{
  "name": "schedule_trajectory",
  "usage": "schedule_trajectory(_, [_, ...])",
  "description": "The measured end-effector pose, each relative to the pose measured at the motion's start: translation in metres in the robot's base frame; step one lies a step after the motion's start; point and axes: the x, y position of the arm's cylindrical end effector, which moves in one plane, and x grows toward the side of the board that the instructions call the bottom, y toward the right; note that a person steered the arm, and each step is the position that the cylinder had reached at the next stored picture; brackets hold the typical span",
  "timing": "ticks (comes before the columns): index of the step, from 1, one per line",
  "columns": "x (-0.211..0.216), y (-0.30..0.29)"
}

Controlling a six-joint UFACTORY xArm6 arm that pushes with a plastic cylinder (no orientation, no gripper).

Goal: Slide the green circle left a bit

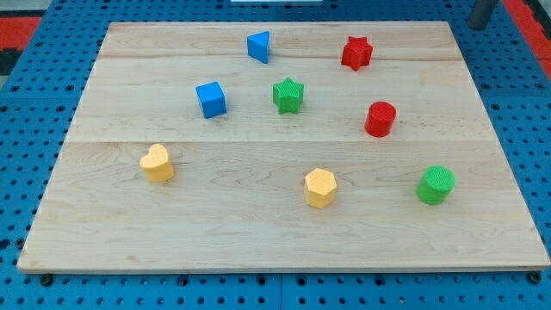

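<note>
The green circle [436, 185] is a short green cylinder standing near the right edge of the wooden board [258, 232], in the view's lower right. My tip [478, 26] shows at the view's top right corner, just beyond the board's far right corner. It is far above the green circle in the view and touches no block.
A yellow hexagon [319, 188] lies left of the green circle at about the same height. A red cylinder [380, 119] is up and left of it. Also on the board: red star [356, 52], green star [288, 95], blue triangle [258, 46], blue cube [211, 99], yellow heart [157, 163].
</note>
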Motion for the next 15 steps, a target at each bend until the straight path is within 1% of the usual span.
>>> schedule_trajectory(2, [0.000, 0.011])
schedule_trajectory(6, [0.001, 0.010])
schedule_trajectory(7, [0.051, 0.010])
schedule_trajectory(8, [0.095, -0.015])
schedule_trajectory(9, [0.156, -0.046])
schedule_trajectory(10, [0.246, -0.008])
schedule_trajectory(11, [0.298, -0.040])
schedule_trajectory(12, [0.319, -0.069])
schedule_trajectory(13, [0.313, -0.117])
schedule_trajectory(14, [0.316, -0.153])
schedule_trajectory(15, [0.309, -0.153])
